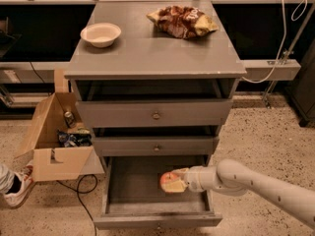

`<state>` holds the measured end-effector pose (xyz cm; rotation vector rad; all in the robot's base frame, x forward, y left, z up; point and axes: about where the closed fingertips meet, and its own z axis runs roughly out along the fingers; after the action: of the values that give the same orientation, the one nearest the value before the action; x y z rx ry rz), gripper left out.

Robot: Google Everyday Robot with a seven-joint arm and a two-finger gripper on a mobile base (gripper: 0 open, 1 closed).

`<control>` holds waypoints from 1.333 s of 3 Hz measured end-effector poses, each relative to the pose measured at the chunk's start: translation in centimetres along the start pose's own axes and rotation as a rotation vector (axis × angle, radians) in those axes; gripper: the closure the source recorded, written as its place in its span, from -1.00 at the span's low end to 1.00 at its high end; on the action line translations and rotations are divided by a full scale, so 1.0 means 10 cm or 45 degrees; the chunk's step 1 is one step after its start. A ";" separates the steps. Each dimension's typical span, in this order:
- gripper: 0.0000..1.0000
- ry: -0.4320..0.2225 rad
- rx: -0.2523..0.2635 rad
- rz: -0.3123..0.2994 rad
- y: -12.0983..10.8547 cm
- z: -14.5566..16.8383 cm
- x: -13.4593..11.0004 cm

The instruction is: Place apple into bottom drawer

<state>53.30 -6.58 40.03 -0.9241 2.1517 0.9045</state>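
Note:
The grey cabinet's bottom drawer (118,208) is pulled open and its floor shows bare. My gripper (175,181) reaches in from the right on a white arm and is shut on the red-orange apple (169,182). It holds the apple over the right half of the drawer's inside, just above the floor. The two shallower drawers (155,115) above are closed.
On the cabinet top are a white bowl (101,34) at the left and a brown-and-yellow chip bag (183,20) at the back right. An open cardboard box (54,136) with cans and wrappers stands on the floor at the left. A shoe (15,191) shows at the far left.

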 end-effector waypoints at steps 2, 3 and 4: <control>1.00 0.023 0.045 -0.011 -0.11 0.09 0.09; 1.00 0.032 0.100 -0.049 -0.57 0.39 0.35; 1.00 -0.012 0.112 -0.058 -0.91 0.57 0.49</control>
<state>59.23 -8.60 30.02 -0.9195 2.1363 0.7842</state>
